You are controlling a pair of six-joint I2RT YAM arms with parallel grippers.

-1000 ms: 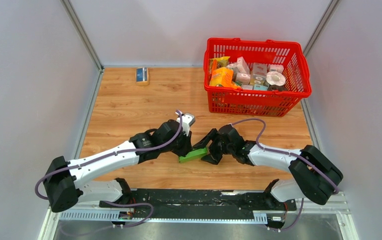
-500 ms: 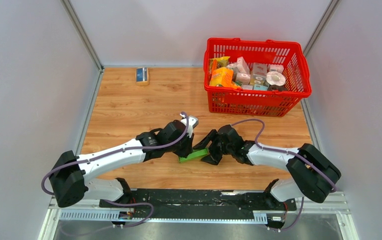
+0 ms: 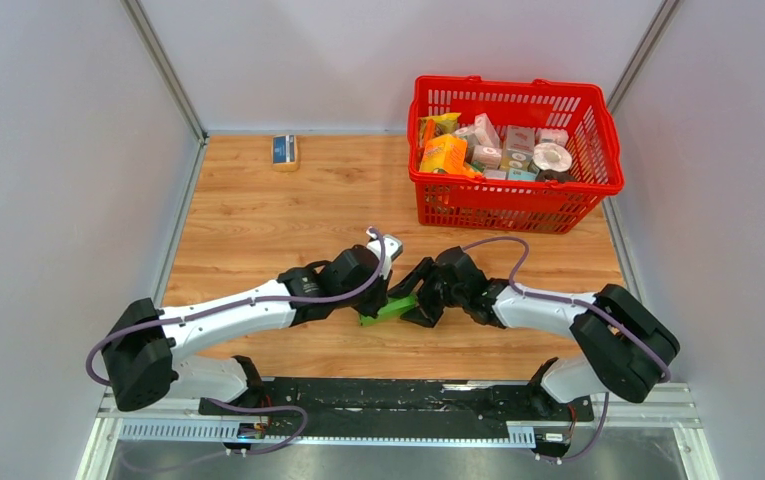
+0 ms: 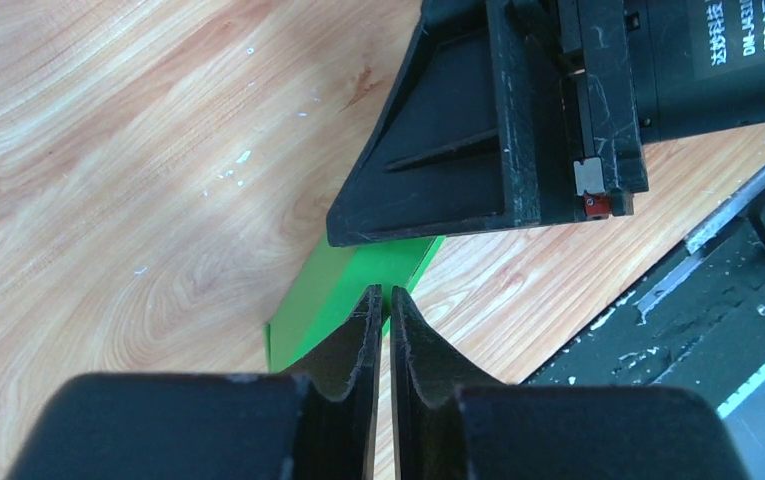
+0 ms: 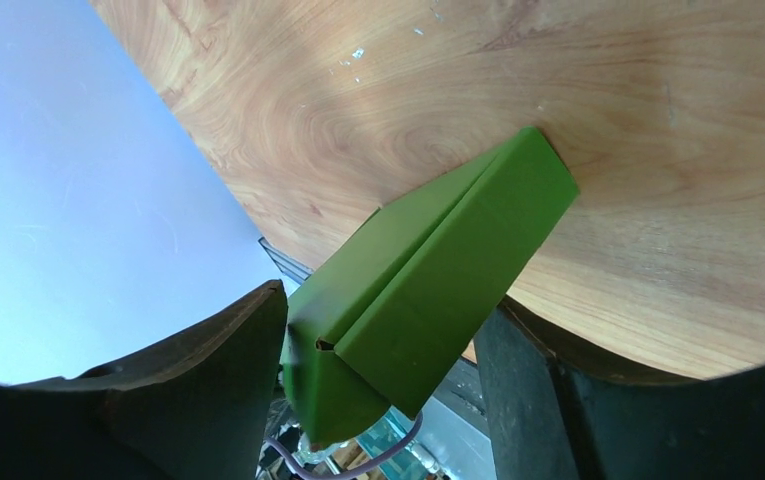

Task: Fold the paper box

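Here is the wooden table [image 3: 258,210], walled in by pale panels on three sides. At its far right corner sits the red basket [image 3: 514,208], heaped with printed packages, an orange one [image 3: 445,153] on top at the left. Down at the near edge both arms reach inward and meet around the middle of the table, the left arm [image 3: 228,312] stretched low from the left and the right arm [image 3: 548,305] from the right, each with a purple cable looping over it.

Now the right gripper [image 5: 380,305]: its wrist view shows the jaws standing wide with the paper box [image 5: 438,260] between them, not yet closed on it, so that is not yet a grasp. The box's far end touches the wood, its near end is up between the fingers, and a long crease runs down its top.

The left gripper [image 4: 383,292] has its fingers drawn almost together with only a thin slit left; the tips sit right at the green edge, just under the right gripper's black body, and whether they pinch any card I cannot tell.

From above, the box lies between the two grippers, well apart from the basket. Smallest of all, a little blue-and-tan box [image 3: 284,150] rests alone at the far left edge.
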